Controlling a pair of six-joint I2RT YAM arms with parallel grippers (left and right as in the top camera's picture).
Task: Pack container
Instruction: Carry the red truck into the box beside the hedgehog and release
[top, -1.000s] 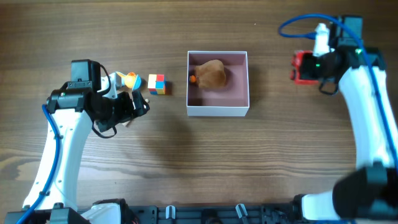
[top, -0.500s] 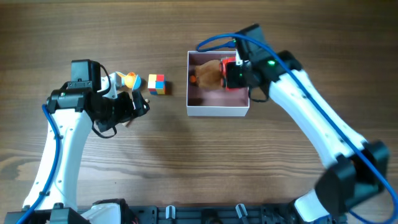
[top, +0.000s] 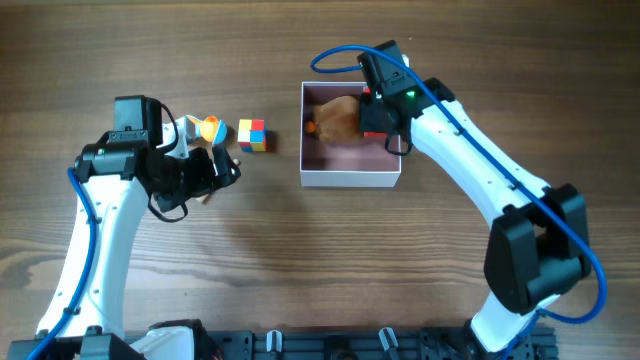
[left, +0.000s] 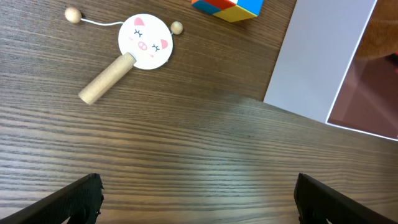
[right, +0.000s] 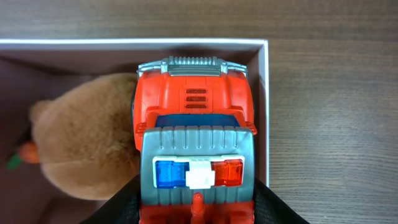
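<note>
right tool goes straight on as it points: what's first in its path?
Probably the container floor in its far right corner; the held toy truck, beside the plush, would touch down first. Depth unclear.

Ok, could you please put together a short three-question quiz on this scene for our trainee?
1. True or false: the right gripper holds a red toy truck over the square white box with pink interior.
2. Which toy lies in that box? A) multicoloured cube B) brown plush toy C) wooden pig rattle
3. Fill in: the left gripper is ____ (open/shut).
Key: 1 true; 2 B; 3 open.
</note>
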